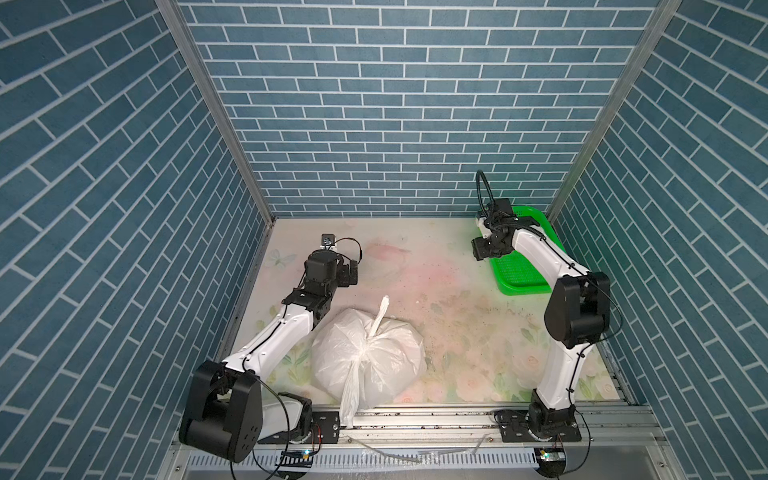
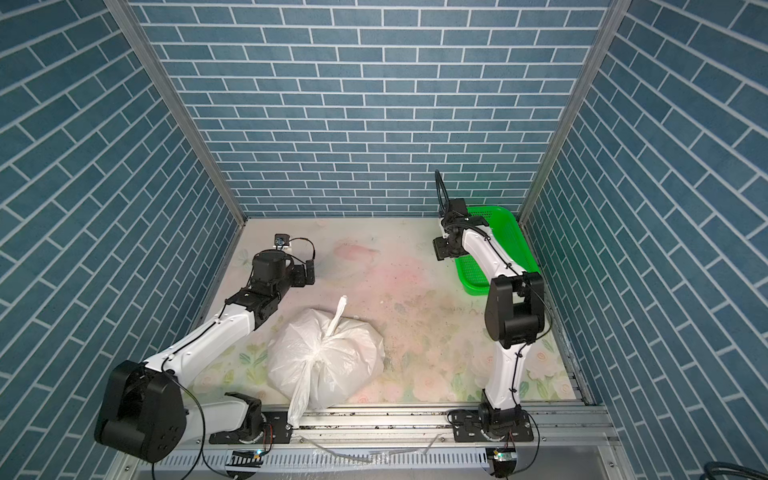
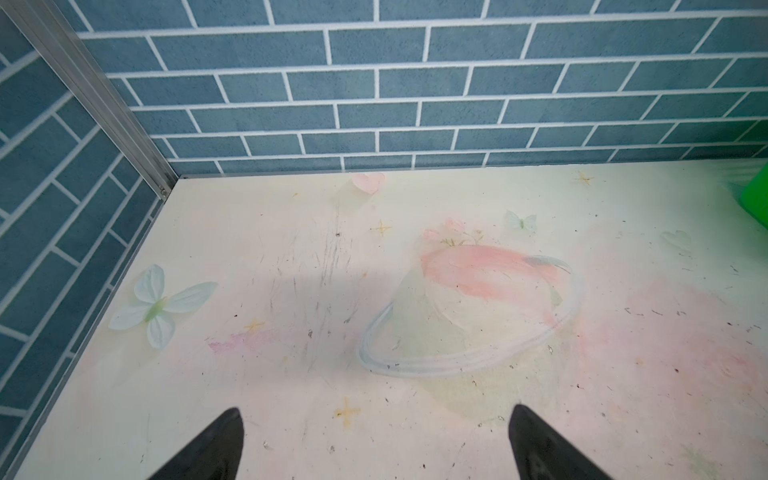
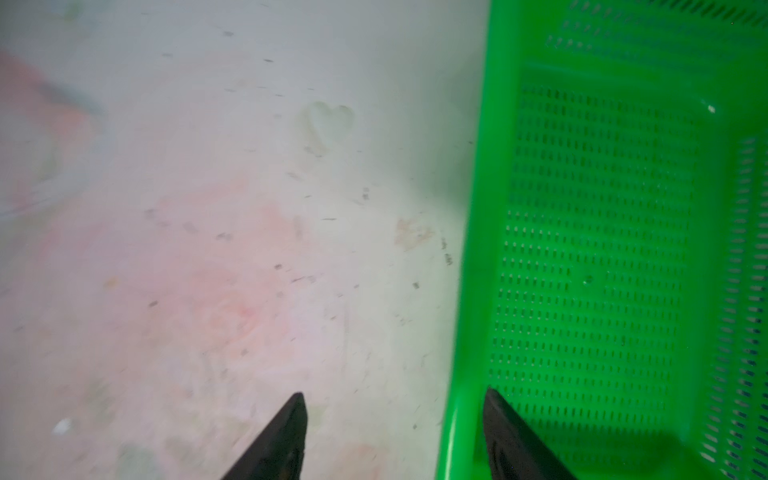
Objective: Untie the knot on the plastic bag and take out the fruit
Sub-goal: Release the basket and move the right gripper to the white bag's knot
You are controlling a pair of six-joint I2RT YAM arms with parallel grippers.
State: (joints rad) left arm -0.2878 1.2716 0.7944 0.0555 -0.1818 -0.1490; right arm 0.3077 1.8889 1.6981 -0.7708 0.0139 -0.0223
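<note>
Plastic bag (image 1: 395, 361) x1 w/ knot (image 1: 366, 348) x1, green basket (image 1: 519, 272) x1

— How do we stand on the left?
— Our left arm (image 1: 272, 336) reaches forward from the big black shoulder (image 1: 220, 409) at the near edge. Its white link slopes up to a bent black wrist (image 1: 322, 270). The left gripper (image 3: 375, 410) gapes wide, and we see both fingers (image 3: 218, 446) with nothing between them.
— And on the right?
— Our right arm (image 1: 557, 374) rises almost upright to its black elbow (image 1: 575, 309). From there the forearm (image 1: 536, 249) slants away and inward. The right gripper (image 4: 394, 392) tilts downward, its fingers (image 4: 276, 440) parted and empty.
</note>
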